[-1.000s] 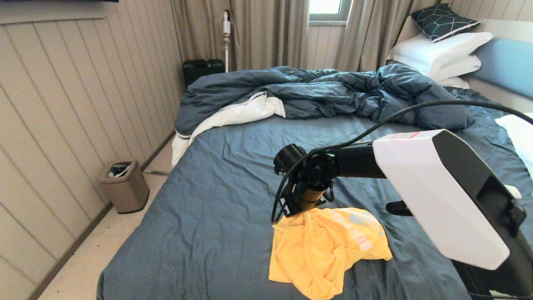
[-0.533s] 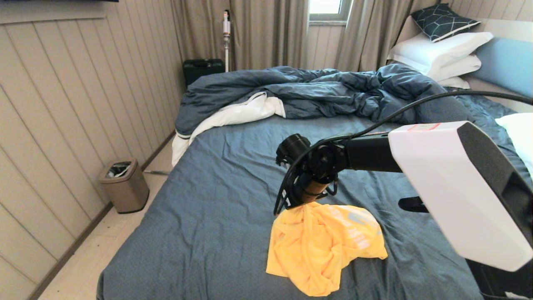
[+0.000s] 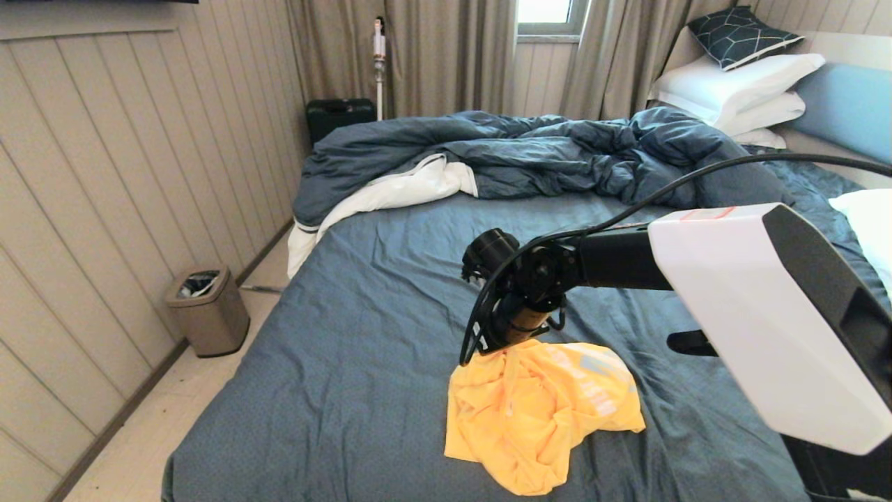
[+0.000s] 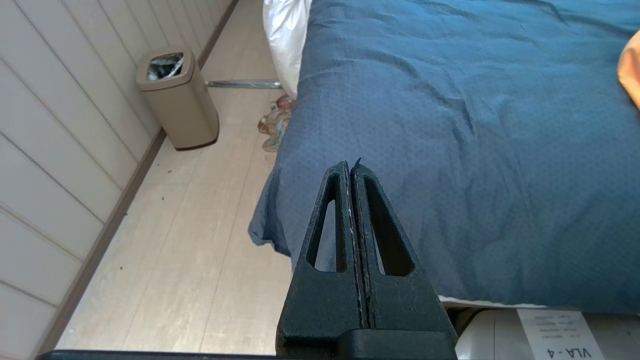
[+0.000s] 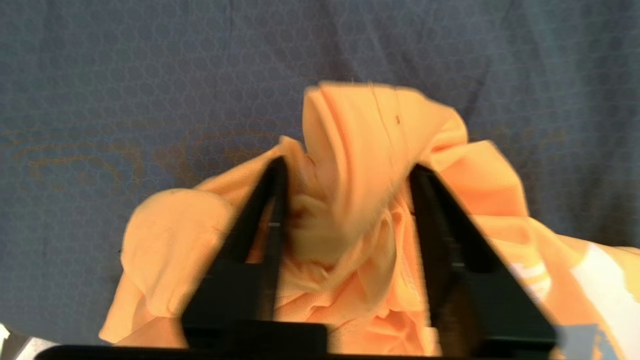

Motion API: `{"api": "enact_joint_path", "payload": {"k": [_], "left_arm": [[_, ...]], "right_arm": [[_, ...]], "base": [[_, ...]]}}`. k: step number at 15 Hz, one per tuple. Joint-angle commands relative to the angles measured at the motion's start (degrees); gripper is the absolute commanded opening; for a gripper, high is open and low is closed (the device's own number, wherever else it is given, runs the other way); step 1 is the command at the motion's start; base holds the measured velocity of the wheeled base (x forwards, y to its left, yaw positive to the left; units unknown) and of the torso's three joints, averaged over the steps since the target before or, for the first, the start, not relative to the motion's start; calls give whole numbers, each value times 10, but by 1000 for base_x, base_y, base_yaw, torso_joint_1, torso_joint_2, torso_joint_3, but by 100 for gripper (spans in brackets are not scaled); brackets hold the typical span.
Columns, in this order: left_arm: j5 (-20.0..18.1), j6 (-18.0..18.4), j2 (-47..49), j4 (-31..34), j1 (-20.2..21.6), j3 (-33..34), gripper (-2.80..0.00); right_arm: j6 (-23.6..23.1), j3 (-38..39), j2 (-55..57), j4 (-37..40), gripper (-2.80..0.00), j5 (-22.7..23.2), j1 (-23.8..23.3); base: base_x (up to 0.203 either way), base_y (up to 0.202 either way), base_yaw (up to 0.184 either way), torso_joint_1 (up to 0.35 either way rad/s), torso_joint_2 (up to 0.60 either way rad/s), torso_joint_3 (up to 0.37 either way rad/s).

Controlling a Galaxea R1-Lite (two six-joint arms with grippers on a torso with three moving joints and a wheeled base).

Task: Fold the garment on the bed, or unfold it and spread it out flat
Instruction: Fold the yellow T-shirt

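The garment (image 3: 543, 411), a yellow-orange T-shirt, lies crumpled on the bed (image 3: 362, 335), on the near middle of its slate-blue sheet. My right gripper (image 3: 498, 348) hangs over the garment's far end, mostly hidden behind its wrist in the head view. In the right wrist view the right gripper (image 5: 347, 165) is open, with a loose bunch of the garment (image 5: 350, 125) rising between its spread fingers. My left gripper (image 4: 351, 164) is shut and empty, off the bed's (image 4: 450, 150) near left corner, over the floor. A sliver of the garment (image 4: 631, 65) shows there.
A rumpled dark blue duvet (image 3: 543, 153) with white lining covers the far half. White pillows (image 3: 732, 87) are stacked at the headboard on the right. A beige bin (image 3: 208, 310) stands on the floor by the left wall, with a dark case (image 3: 339, 115) beyond.
The right gripper, which was shut on the garment's far end and lifting it a little, has opened. The raised bunch has sagged and the garment has shifted slightly left.
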Motion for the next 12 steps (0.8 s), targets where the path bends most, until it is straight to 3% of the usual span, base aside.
{"api": "enact_joint_path", "payload": {"k": [1,6,7,8,12], "left_arm": [[0,0,1,1,0,0,-280],[0,0,1,1,0,0,-280],[0,0,1,1,0,0,-280],[0,0,1,1,0,0,-280],[0,0,1,1,0,0,-280]], "right_arm": [[5,-1,-1,0,0,0,-1],[10,9,-90,2,0,7,-5],[12,16,-111,3,-26,8,-5],[14,36,-134,3,-280,8,-6],[13,187,-217,-1,-280,37,-53]], "base": [[0,0,0,0,0,0],[0,0,0,0,0,0],[0,0,0,0,0,0],[0,0,0,0,0,0],[0,0,0,0,0,0]]}}
